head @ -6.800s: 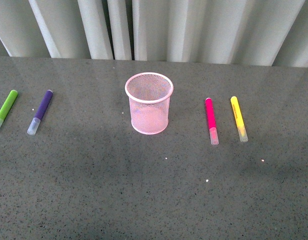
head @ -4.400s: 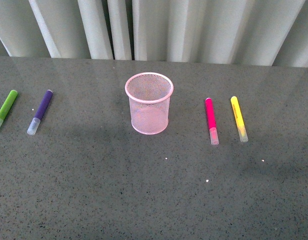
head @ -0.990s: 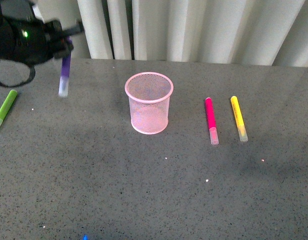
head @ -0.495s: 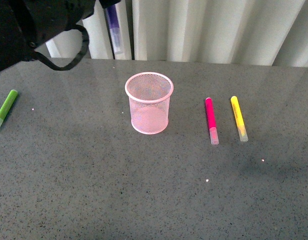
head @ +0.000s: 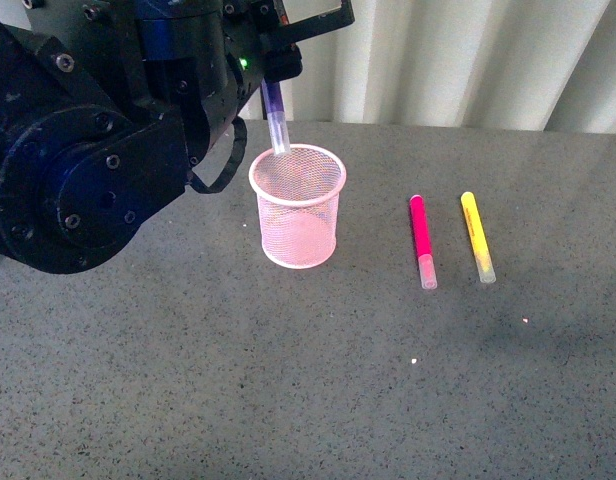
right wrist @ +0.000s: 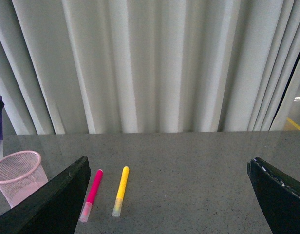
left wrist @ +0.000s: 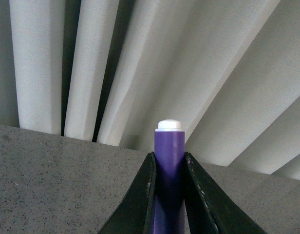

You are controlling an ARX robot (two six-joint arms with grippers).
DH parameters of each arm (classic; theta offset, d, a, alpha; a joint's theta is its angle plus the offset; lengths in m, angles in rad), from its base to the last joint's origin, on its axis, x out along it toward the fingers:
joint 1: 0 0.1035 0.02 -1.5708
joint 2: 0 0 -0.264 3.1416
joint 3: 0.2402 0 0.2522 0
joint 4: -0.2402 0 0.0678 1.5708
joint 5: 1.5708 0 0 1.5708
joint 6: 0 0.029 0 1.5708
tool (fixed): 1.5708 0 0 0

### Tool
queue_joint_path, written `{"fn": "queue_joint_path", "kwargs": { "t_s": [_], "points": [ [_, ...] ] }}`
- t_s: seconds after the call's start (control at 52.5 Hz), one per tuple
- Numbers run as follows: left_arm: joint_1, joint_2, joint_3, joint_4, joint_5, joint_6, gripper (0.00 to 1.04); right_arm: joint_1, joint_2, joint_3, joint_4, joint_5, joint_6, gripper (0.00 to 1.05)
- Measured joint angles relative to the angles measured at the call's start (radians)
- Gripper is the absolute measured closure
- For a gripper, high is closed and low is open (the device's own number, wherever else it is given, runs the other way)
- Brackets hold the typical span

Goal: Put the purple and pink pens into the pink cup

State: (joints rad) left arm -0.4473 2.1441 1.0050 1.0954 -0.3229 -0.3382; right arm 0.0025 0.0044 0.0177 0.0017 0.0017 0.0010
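**Purple pen at the cup's mouth**

My left tool (head: 275, 72) is clamped on the purple pen (head: 277, 122), which is held nearly upright with its clear cap pointing down. The cap's end sits at the far rim of the pink cup (head: 299, 236); I cannot tell if it has dipped inside. My right tool (right wrist: 168, 163) has its jaws spread wide. The pink pen (head: 421, 234) lies flat on the surface (head: 288, 380) right of the cup, with the yellow marker (head: 476, 232) just beside it.

black left arm (head: 88, 170) with round screw-studded housings, a looping black cable (head: 224, 160) and green light (head: 244, 63)
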Motion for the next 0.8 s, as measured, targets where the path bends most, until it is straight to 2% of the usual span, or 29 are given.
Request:
{"fn": "queue_joint_path", "kwargs": {
  "t_s": [0.8],
  "points": [
    [-0.018,0.090,0.042,-0.026,-0.025,-0.069,0.92,0.000,0.000,0.000,0.000,0.000,0.000,0.07]
  ]
}}
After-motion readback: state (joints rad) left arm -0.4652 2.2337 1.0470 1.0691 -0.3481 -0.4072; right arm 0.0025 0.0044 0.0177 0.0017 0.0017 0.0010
